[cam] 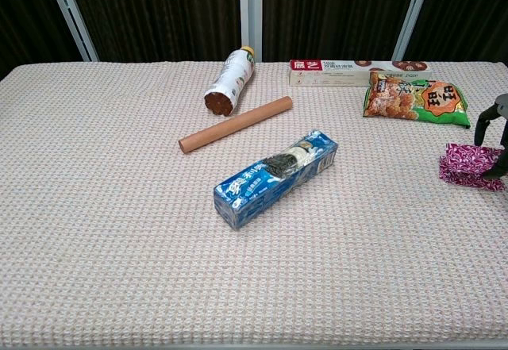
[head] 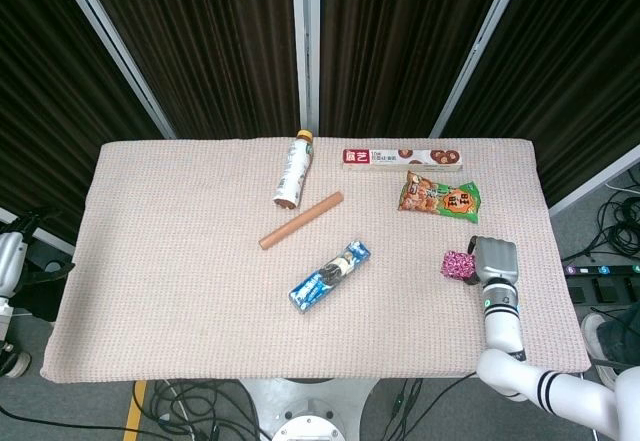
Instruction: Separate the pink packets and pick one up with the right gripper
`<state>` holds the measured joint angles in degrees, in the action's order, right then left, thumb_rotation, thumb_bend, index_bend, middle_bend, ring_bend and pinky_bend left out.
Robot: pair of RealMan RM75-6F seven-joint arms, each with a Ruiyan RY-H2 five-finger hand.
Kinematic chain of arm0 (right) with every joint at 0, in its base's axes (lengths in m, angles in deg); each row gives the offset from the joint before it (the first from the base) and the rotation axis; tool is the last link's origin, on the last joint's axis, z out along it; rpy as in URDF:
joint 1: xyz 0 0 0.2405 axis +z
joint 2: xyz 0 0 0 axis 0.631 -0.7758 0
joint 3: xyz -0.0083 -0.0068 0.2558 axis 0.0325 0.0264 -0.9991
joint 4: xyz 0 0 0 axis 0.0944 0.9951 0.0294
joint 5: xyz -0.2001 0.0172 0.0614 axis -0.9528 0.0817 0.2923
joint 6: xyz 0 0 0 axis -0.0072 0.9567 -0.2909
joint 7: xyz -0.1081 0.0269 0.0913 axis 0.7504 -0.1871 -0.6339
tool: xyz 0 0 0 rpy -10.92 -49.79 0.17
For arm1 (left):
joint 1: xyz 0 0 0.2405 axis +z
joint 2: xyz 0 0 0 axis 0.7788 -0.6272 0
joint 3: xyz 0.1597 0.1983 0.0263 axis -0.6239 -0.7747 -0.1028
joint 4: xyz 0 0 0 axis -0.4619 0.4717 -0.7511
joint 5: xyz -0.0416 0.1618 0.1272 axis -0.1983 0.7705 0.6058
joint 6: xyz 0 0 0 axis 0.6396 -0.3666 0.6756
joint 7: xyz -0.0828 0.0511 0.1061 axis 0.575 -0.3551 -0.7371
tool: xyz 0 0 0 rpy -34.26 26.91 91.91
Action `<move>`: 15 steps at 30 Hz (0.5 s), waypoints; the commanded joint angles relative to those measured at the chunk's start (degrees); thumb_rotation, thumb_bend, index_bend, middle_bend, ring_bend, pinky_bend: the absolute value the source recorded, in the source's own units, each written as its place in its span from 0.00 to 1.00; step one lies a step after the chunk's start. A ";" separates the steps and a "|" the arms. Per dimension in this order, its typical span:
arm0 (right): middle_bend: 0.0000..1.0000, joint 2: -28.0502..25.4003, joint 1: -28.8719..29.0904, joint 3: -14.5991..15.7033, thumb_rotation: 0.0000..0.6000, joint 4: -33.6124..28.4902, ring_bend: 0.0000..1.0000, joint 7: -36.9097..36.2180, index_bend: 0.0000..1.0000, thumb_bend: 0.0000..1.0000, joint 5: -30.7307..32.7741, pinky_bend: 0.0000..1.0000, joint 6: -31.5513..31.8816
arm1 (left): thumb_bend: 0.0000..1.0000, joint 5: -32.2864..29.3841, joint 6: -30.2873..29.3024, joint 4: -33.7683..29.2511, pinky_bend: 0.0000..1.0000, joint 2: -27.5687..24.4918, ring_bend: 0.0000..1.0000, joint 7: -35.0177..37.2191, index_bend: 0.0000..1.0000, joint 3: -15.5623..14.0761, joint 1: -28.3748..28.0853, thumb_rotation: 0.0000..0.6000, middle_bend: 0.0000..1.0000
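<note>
In the head view, the right hand [head: 493,258] lay over the desk [head: 180,291] near its right edge, palm down, with the pink packets [head: 459,263] bunched just at its left side and touching it. Whether the fingers actually gripped the packets could not be told from above. The left hand was at the far left edge of the frame, off beside the desk. A snack bag [head: 440,198] lay behind the packets, a red box [head: 402,158] farther back, a blue pack [head: 330,275] well to the left, with a brown stick [head: 300,221] and a bottle [head: 293,169] beyond it.

In the chest view, only dark fingers [cam: 482,125] of the right hand showed at the frame's right edge, spread apart and arched down over the packets [cam: 468,165], one fingertip resting at their right end. The packets lay crumpled on the desk [cam: 119,223], not lifted, in front of the snack bag [cam: 414,97].
</note>
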<state>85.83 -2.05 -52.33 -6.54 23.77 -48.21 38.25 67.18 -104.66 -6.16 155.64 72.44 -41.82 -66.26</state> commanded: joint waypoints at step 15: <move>1.00 3.58 0.36 -1.45 1.00 6.87 1.00 0.66 0.45 0.02 0.74 1.00 -5.02 | 0.00 -0.55 0.58 0.15 0.26 -0.36 0.23 0.08 0.28 0.15 -0.09 1.00 0.29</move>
<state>89.25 -1.76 -53.75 0.19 24.24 -47.57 33.42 66.64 -104.07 -6.06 155.29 72.53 -41.71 -66.31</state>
